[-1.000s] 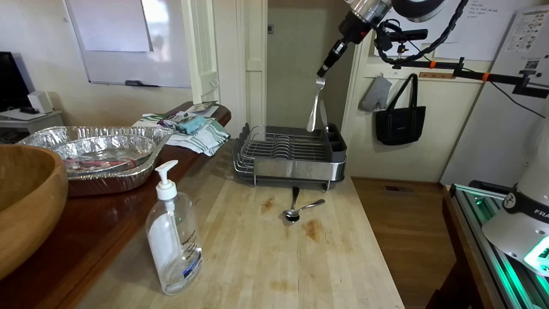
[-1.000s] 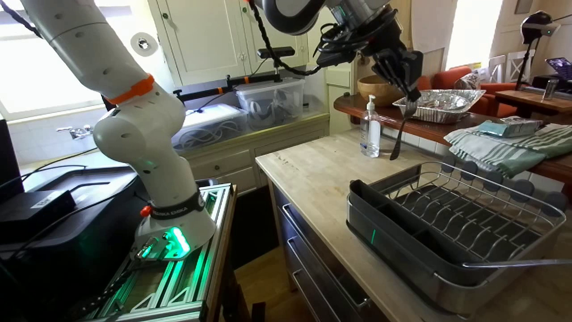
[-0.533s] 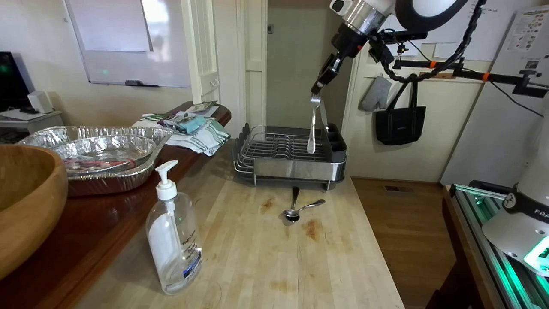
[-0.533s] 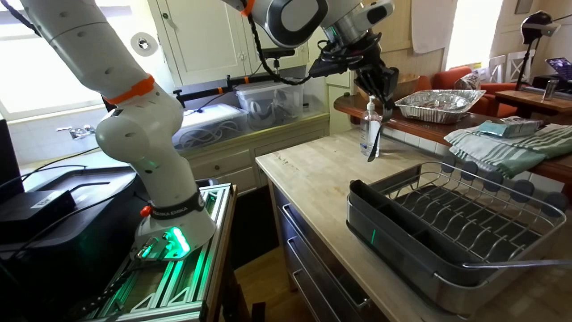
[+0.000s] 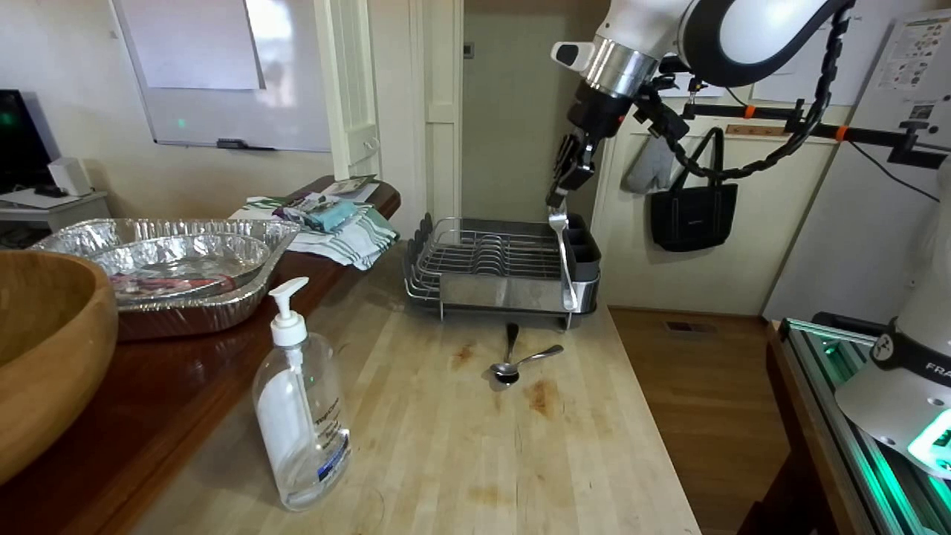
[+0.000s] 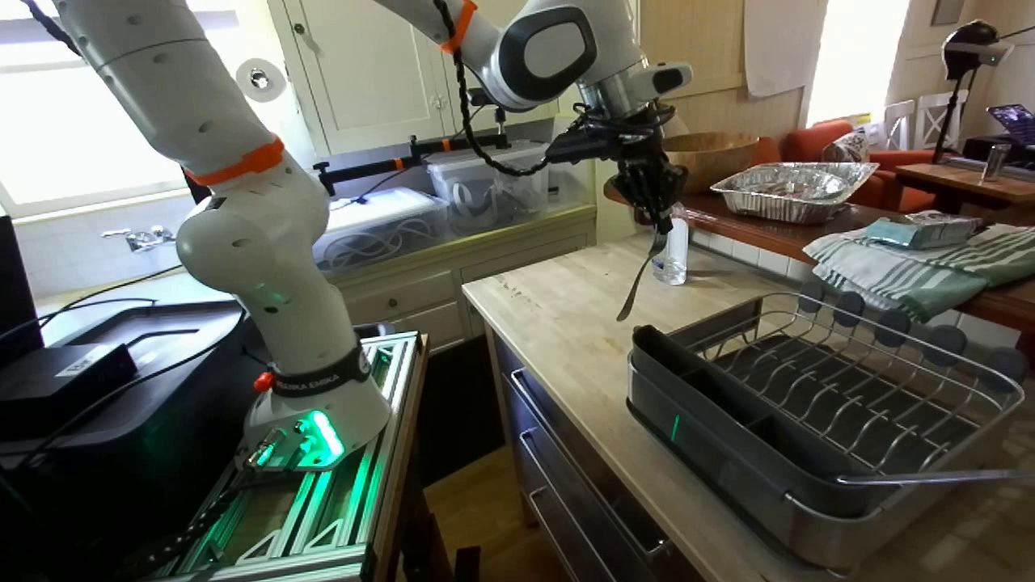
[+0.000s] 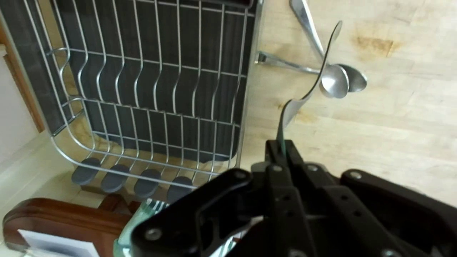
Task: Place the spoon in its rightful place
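Two small metal spoons lie crossed on the wooden counter (image 5: 431, 446), one spoon (image 5: 540, 354) over the other (image 5: 512, 338). They also show in the wrist view, a light bowl (image 7: 334, 82) over a darker bowl (image 7: 357, 79). My gripper (image 5: 556, 200) is shut on the pronged end of a fork (image 5: 566, 260), whose handle hangs down, tilted. Fork and gripper also show in the other views (image 6: 641, 279) (image 7: 280, 146). They are above the spoons, beside the dish rack (image 5: 513, 293). A grey cutlery holder (image 6: 703, 432) runs along one rack side.
A knife (image 6: 930, 477) sticks out of the cutlery holder. A clear pump bottle (image 5: 301, 416) stands on the counter. A wooden bowl (image 5: 52, 357), a foil tray (image 5: 252, 297) and towels (image 5: 356, 234) lie on the raised ledge beside the counter.
My gripper has come down with the fork in it, and in an exterior view it has also moved left, nearer the robot base. The fork's tilt has changed. The spoons and rack have not moved.
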